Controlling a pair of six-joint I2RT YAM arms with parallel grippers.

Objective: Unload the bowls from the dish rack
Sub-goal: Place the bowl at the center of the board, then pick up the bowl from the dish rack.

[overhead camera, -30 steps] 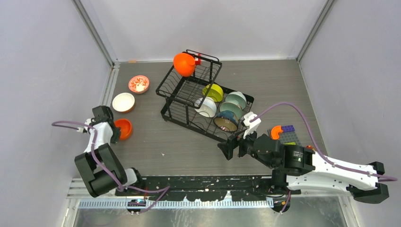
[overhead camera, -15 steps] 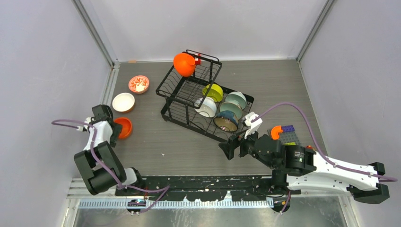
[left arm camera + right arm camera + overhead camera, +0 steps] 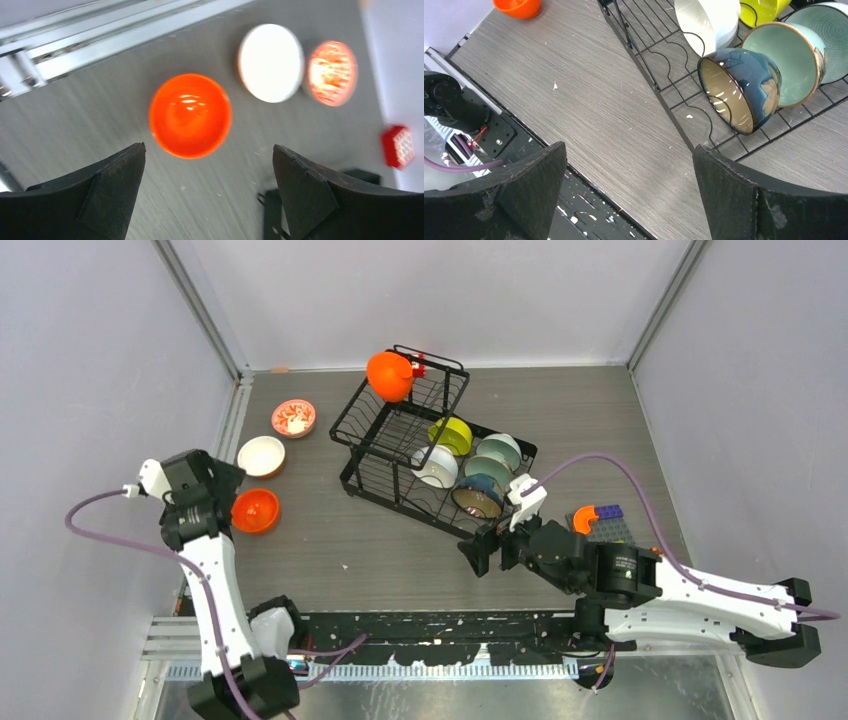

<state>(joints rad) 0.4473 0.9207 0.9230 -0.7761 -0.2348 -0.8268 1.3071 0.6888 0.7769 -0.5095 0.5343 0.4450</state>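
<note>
My left gripper (image 3: 207,150) just opens wide and lifts off, so the orange bowl (image 3: 190,115) now sits on the table (image 3: 240,175) beside the white bowl (image 3: 270,63), and my right gripper (image 3: 629,150), also spread, hovers near the rack (image 3: 657,95) where several bowls (image 3: 739,90) still wait.

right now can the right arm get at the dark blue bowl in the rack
Probably yes: the open right claw faces the dark blue bowl, which sits at the rack's near edge with nothing between them.
</note>
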